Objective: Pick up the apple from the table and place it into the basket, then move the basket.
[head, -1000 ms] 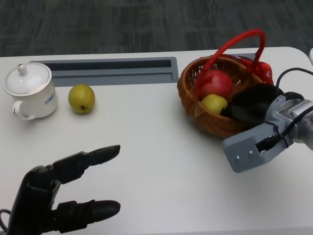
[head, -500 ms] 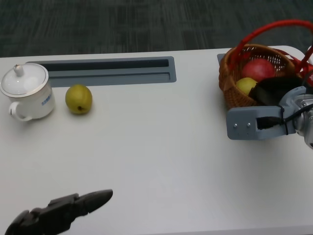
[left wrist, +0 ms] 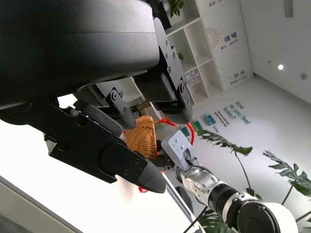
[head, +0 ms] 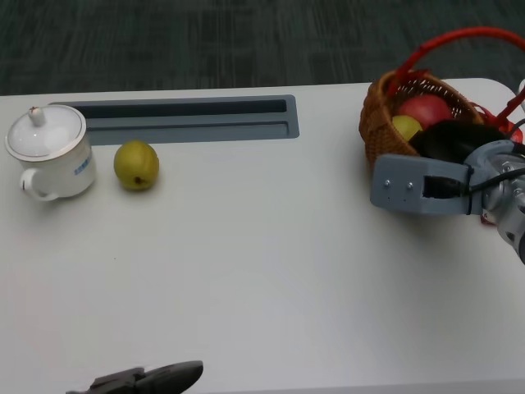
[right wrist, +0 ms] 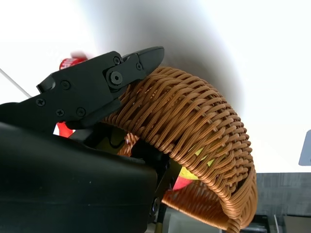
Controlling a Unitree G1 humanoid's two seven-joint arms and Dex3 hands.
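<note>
The wicker basket (head: pixel 377 135) with a red handle (head: pixel 459 37) sits tilted at the table's far right. Inside it lie the red apple (head: pixel 426 108) and a yellow-green fruit (head: pixel 405 127). My right hand (head: pixel 454 144) grips the basket's near rim. In the right wrist view one finger (right wrist: pixel 104 85) lies over the outside of the woven wall (right wrist: pixel 199 121) and the others reach inside. Of my left hand (head: pixel 160 379) only a fingertip shows at the bottom edge of the head view. In the left wrist view its fingers (left wrist: pixel 121 162) are apart and hold nothing, and the basket (left wrist: pixel 142 138) shows far off.
A white lidded cup (head: pixel 47 152) stands at the far left, with a yellow-green fruit (head: pixel 136 165) beside it on the table. A grey recessed slot (head: pixel 180 119) runs along the back. The table's right edge lies just beyond the basket.
My right hand has carried the basket from the middle right to the far right of the table. My left hand has drawn back down to the picture's bottom edge.
</note>
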